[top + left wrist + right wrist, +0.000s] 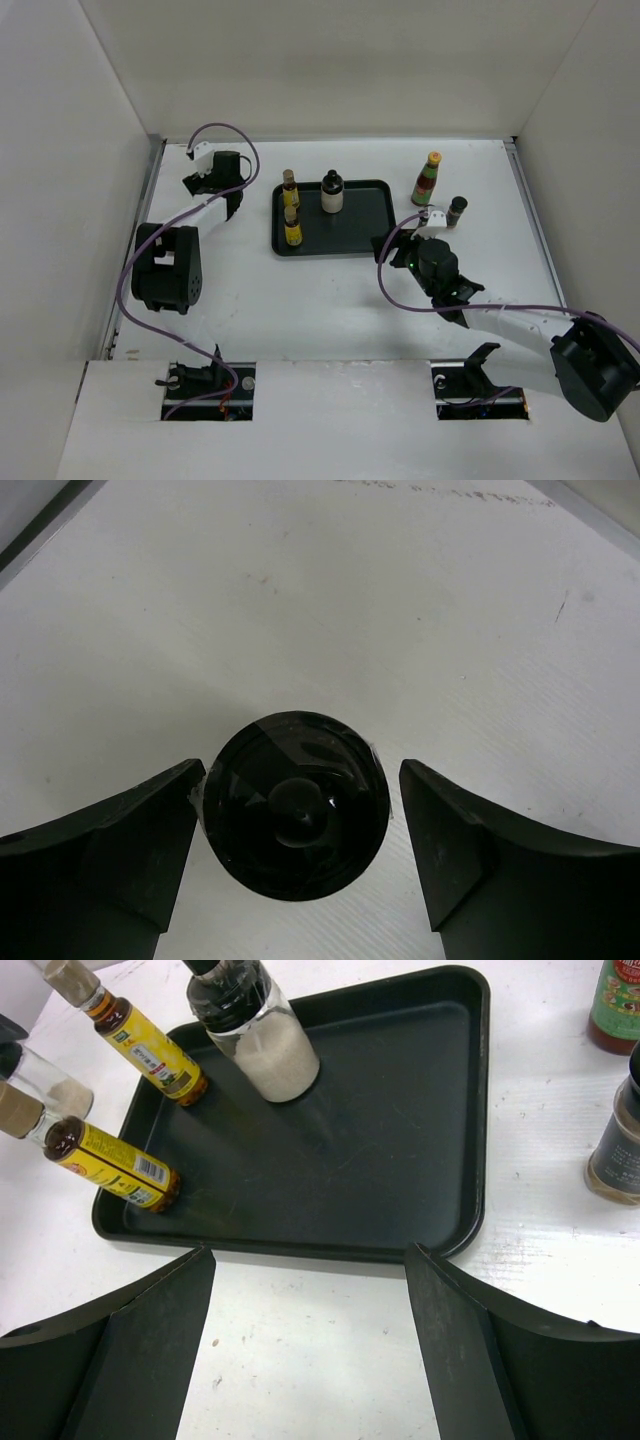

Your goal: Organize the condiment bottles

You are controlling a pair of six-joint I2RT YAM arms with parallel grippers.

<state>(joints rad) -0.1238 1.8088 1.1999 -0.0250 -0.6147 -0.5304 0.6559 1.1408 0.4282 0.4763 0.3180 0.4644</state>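
A black-capped bottle stands upright in the lower middle of the left wrist view, cap toward the lens, long axis vertical. The left gripper straddles it with jaws apart: one finger just beside the cap on each side. Bare table lies all round; its edge strip cuts the upper-left corner.

On the tray, along its left side, two slim yellow-labelled bottles and, near the middle of its far rim, a pale bottle stand upright — most of the floor is bare. Right of the tray stand a red bottle and a dark jar. The right gripper hangs spread and empty — just off the tray's near rim.
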